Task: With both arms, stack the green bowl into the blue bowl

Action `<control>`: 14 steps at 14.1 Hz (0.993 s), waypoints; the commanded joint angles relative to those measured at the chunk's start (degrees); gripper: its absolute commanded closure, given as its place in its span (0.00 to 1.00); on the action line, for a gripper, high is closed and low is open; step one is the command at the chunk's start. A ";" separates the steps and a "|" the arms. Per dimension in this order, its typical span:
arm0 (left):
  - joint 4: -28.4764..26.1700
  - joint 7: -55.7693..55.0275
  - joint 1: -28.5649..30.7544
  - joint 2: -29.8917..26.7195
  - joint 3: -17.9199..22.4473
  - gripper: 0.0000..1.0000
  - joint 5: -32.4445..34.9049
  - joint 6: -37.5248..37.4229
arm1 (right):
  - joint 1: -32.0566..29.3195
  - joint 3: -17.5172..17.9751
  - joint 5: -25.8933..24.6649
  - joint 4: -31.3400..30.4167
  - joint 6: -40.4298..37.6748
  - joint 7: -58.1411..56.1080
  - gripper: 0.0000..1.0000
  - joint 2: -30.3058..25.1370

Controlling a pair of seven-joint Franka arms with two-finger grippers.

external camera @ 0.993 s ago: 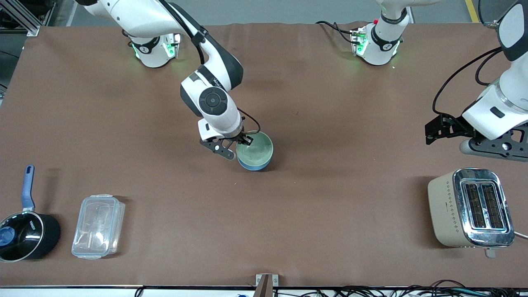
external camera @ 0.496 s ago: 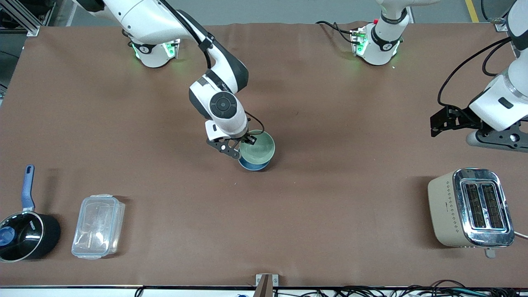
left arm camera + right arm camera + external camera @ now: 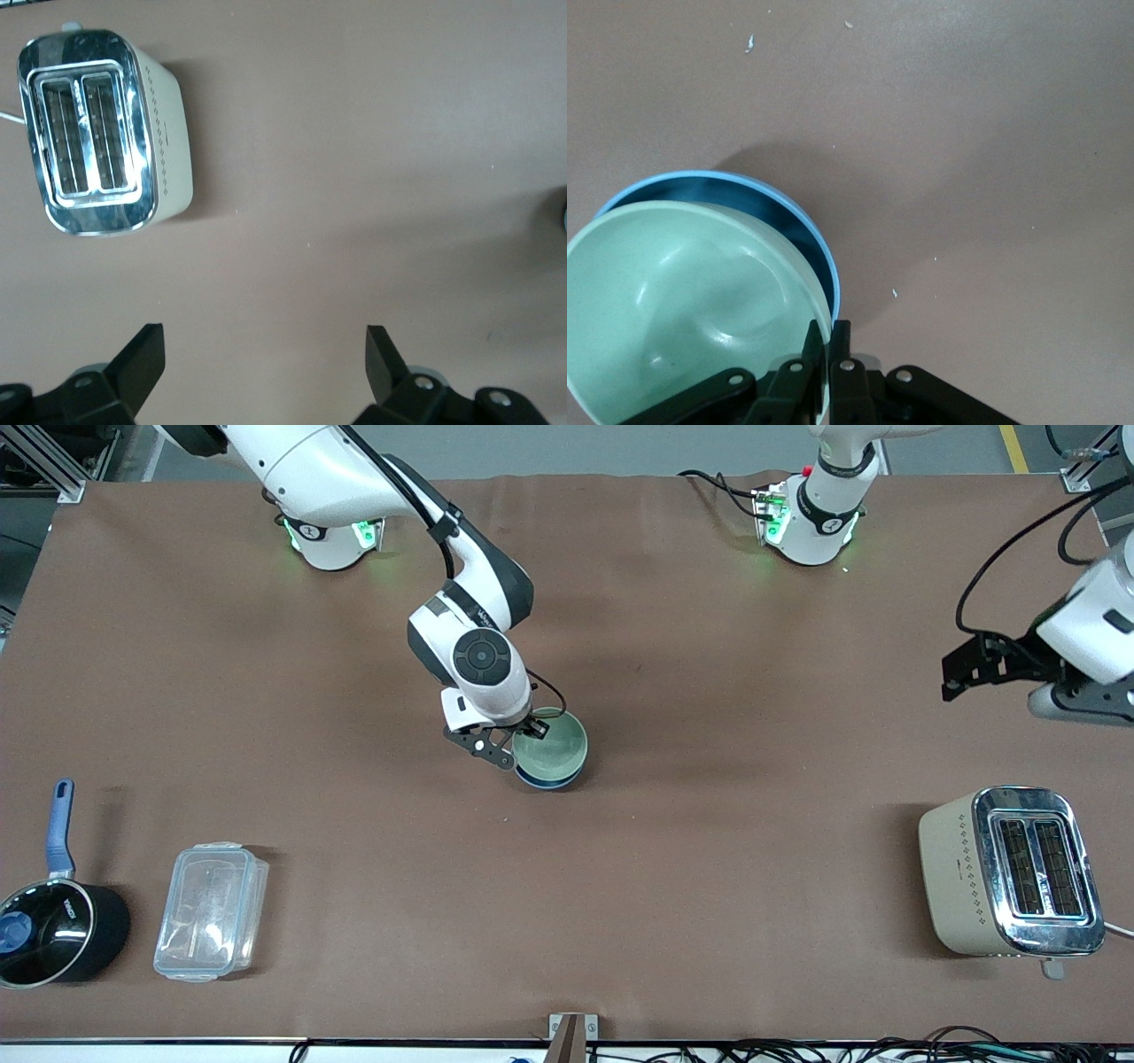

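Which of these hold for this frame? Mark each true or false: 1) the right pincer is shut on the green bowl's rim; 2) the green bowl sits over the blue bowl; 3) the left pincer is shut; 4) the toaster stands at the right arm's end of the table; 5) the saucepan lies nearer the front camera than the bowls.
1) True: the right pincer grips the rim of the green bowl.
2) True: the blue bowl shows under and around it.
3) False: the left pincer is open, up over bare table, and that arm waits.
4) False: the toaster stands at the left arm's end.
5) True: the saucepan lies lower in the front view.
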 commanded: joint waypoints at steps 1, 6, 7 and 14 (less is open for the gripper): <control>-8.86 1.25 -5.28 -7.90 5.84 0.00 -1.27 0.14 | -0.16 0.09 -0.91 1.12 -0.06 1.35 0.98 0.42; -12.83 -0.06 -7.83 -11.52 6.81 0.00 -1.80 0.23 | -0.69 0.00 -0.91 1.12 2.14 1.35 0.98 1.47; -12.57 -0.06 -7.57 -11.34 6.81 0.00 -1.80 0.23 | -0.69 0.00 -0.91 1.12 1.97 1.35 0.98 1.47; -12.04 -0.06 -7.74 -10.72 6.55 0.00 -1.80 0.58 | 0.01 0.09 -0.91 -0.46 1.00 1.44 0.96 1.38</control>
